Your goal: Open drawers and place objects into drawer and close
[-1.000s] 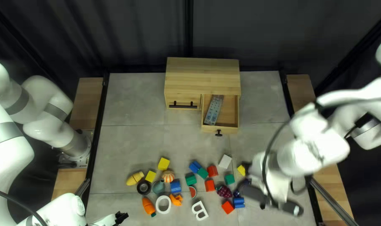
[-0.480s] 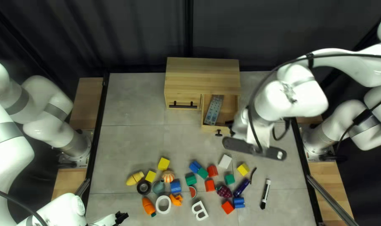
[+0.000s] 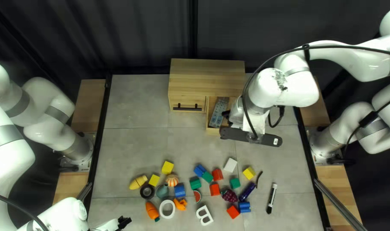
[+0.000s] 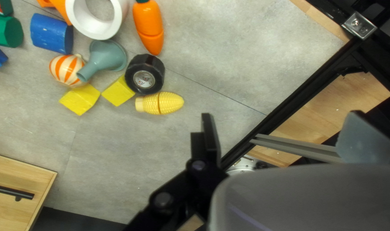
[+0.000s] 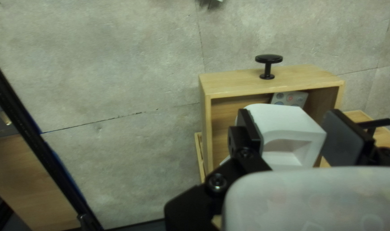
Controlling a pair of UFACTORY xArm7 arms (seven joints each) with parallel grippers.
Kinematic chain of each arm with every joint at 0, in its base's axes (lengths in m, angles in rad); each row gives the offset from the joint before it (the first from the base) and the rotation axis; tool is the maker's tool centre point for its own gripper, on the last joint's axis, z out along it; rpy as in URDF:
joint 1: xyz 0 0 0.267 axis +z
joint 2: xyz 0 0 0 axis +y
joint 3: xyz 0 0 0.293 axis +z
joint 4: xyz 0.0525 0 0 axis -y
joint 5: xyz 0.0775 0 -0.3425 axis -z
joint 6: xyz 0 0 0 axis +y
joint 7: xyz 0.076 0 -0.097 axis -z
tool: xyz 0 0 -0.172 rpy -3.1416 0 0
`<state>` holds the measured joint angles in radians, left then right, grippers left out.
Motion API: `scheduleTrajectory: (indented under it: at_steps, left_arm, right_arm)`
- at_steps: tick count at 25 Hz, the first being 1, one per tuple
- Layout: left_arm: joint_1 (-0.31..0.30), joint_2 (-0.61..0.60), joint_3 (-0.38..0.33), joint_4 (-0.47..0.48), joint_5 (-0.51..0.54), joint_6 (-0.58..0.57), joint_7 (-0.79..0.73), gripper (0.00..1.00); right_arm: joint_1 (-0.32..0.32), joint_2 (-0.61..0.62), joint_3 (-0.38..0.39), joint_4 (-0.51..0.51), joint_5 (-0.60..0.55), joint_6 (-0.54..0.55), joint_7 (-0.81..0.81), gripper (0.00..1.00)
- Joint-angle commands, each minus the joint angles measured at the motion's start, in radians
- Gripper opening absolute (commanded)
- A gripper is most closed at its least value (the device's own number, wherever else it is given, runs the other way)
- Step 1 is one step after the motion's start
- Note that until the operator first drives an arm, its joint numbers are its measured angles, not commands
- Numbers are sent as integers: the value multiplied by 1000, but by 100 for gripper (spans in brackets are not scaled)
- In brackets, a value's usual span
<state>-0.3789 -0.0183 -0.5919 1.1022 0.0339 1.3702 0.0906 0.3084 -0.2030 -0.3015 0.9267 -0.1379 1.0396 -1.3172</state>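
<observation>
The right end effector (image 3: 226, 115) grips a white hollow piece (image 5: 287, 122) at the open drawer (image 5: 238, 84), which holds a remote (image 3: 219, 112) with marked buttons; the left end effector (image 3: 125, 222) stands wide open. On the tabletop (image 3: 135, 149) lie 1 labelled tape roll (image 4: 145, 73) and 2 white letters (image 3: 199, 213)

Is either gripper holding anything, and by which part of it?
The right gripper has a white block with a hollow in it, pinched by two opposite sides. The left gripper is open, holding nothing.
</observation>
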Motion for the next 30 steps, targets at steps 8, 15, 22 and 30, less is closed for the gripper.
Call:
scheduleTrajectory:
  at_steps: [8,15,22,30]
  left_arm:
    - [0,0,0,0,0,0,0,100]
    - [0,0,0,0,0,0,0,100]
    - [0,0,0,0,0,0,0,100]
    - [0,0,0,0,0,0,0,100]
  right_arm:
    - [-13,63,-56,84,100,48,-95,0]
    - [-21,76,-80,71,178,34,-140,0]
    - [-30,64,-104,22,253,1,-170,0]
    - [-40,72,-127,7,307,-13,-192,0]
